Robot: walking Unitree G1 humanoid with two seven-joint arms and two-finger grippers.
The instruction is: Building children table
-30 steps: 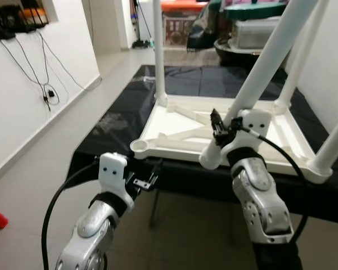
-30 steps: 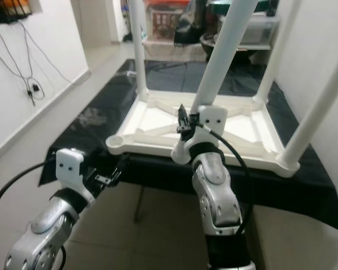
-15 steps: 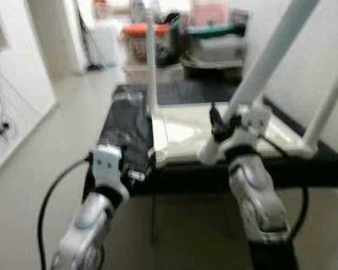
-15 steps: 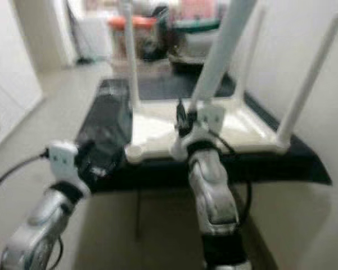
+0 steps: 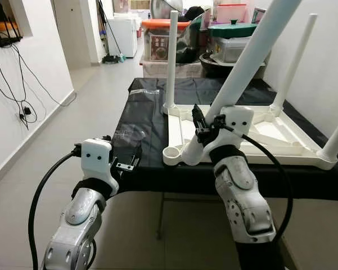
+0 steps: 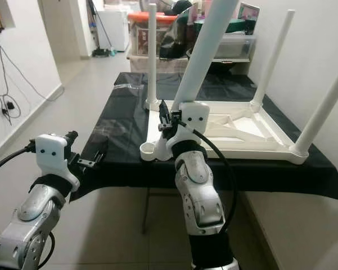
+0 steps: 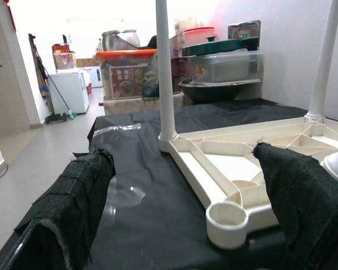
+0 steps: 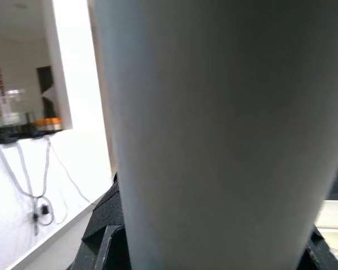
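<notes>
A white children's table lies upside down on a black-covered table. Three white legs stand in its corners, one at the far left. The near-left corner socket is empty. My right gripper is shut on a fourth white leg, which is tilted with its lower end just right of that socket. In the right wrist view the leg sits between the black fingers. My left gripper is open at the black table's near edge, facing the socket.
Plastic bins and pots crowd the far end of the table. A white wall runs close along the right. Cables hang on the left wall. Open tiled floor lies to the left.
The whole view has shifted, so the camera moved. The held leg's lower end is now much closer to the empty corner socket. The left gripper stays open by the table edge.
</notes>
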